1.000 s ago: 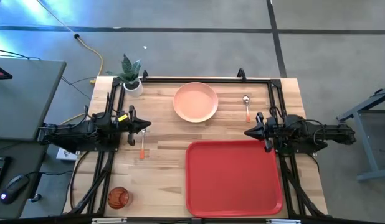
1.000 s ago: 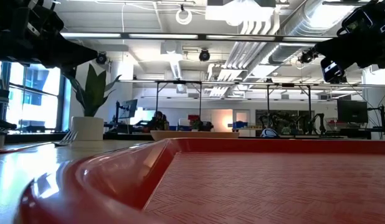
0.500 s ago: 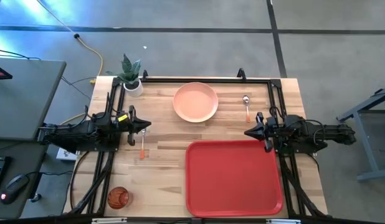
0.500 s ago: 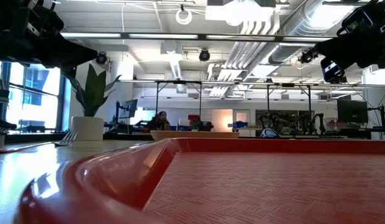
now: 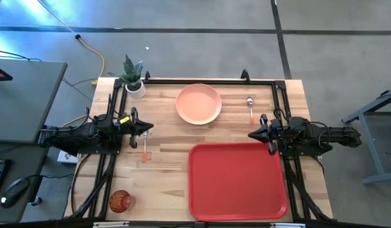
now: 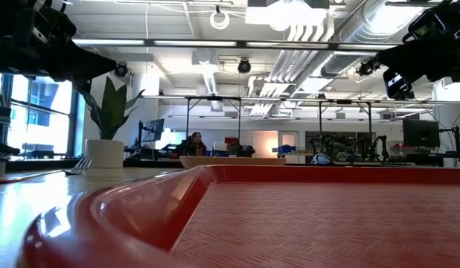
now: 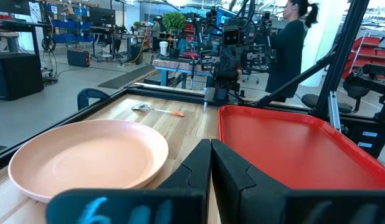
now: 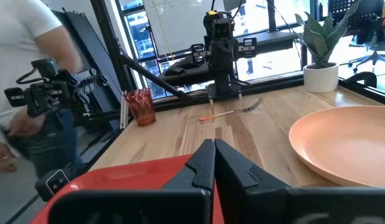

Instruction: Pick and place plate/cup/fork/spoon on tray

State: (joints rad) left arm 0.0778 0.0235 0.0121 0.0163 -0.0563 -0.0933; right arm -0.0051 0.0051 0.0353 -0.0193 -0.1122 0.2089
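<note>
The salmon-pink plate (image 5: pixel 198 104) lies on the table at the far middle. The spoon (image 5: pixel 250 109) lies to its right. The fork (image 5: pixel 145 149) lies near the left side, just before my left gripper. The red-orange cup (image 5: pixel 119 201) stands at the near left corner. The red tray (image 5: pixel 236 181) lies at the near right. My left gripper (image 5: pixel 148 128) is shut and empty at the left edge, above the table. My right gripper (image 5: pixel 251 135) is shut and empty at the right edge, above the tray's far edge.
A white pot with a green plant (image 5: pixel 133 79) stands at the far left corner. Black frame rails (image 5: pixel 208 81) run along the far and side edges. A person (image 7: pixel 291 43) stands beyond the right edge, another (image 8: pixel 21 93) beyond the left edge.
</note>
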